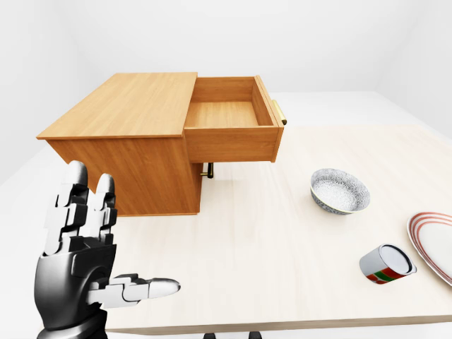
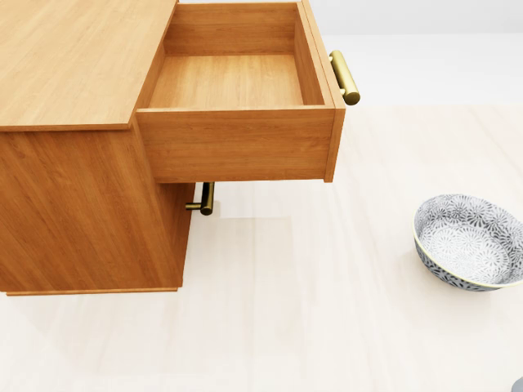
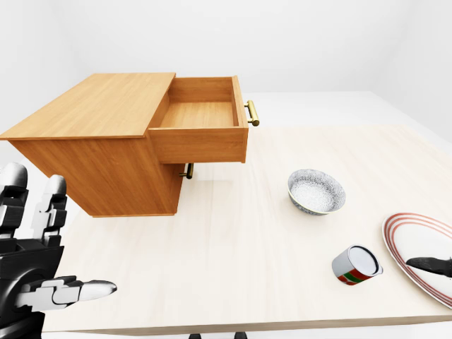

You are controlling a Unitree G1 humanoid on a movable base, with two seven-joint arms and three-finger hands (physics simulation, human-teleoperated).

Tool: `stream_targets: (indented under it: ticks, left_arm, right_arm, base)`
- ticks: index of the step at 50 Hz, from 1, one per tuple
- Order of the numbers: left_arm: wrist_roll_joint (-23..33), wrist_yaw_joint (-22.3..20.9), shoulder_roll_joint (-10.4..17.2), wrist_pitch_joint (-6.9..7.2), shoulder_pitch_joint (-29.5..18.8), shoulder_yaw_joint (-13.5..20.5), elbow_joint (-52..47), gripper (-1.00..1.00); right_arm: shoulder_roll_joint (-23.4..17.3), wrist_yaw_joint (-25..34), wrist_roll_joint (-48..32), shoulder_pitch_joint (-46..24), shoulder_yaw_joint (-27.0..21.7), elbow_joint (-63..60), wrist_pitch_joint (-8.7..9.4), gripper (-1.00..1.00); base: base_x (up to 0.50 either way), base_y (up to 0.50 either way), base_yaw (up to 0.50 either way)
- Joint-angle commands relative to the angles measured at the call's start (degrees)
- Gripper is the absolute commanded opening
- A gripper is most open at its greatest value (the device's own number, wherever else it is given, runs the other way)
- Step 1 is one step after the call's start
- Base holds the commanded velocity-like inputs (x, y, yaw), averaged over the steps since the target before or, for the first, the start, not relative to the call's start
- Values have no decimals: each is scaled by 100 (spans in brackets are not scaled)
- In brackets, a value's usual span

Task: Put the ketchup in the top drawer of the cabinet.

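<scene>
The wooden cabinet point(image 1: 120, 113) stands on the pale table point(image 1: 254, 240) at the upper left. Its top drawer point(image 1: 227, 115) is pulled out and empty, with a gold handle point(image 1: 280, 113) on its right end. No ketchup bottle shows in any view. A small mug point(image 1: 387, 264) with red and green bands stands upright at the lower right. My left hand point(image 1: 120, 233) is raised at the lower left with its fingers spread, open and empty. Only a dark tip of my right hand point(image 3: 431, 265) shows at the right edge of the right-eye view, over the plate.
A patterned grey bowl point(image 1: 340, 191) sits right of the cabinet. A white plate with red rings point(image 1: 434, 244) lies at the right edge, next to the mug. A lower drawer handle point(image 2: 205, 198) shows under the open drawer.
</scene>
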Motion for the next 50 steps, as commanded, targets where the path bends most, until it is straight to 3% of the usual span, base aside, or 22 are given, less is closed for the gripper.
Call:
stream_targets:
  ticks: [1,17,34,50]
  left_arm:
    - [58,-66,-51,0,64,-51,218,100]
    - [78,-10,13,0,117,-155,332,100]
    - [59,-4,19,0,141,-149,346,100]
    - [68,1,20,0,149,-160,356,100]
  right_arm:
    - [381,0,-1,213,220,559,0,100]
    - [559,0,20,480,281,1480,0,100]
    - [788,0,-96,628,650,2222,0,100]
    - [671,0,-37,635,909,2934,0,100]
  base:
    - [0,0,0]
    - [0,0,0]
    - [0,0,0]
    - [0,0,0]
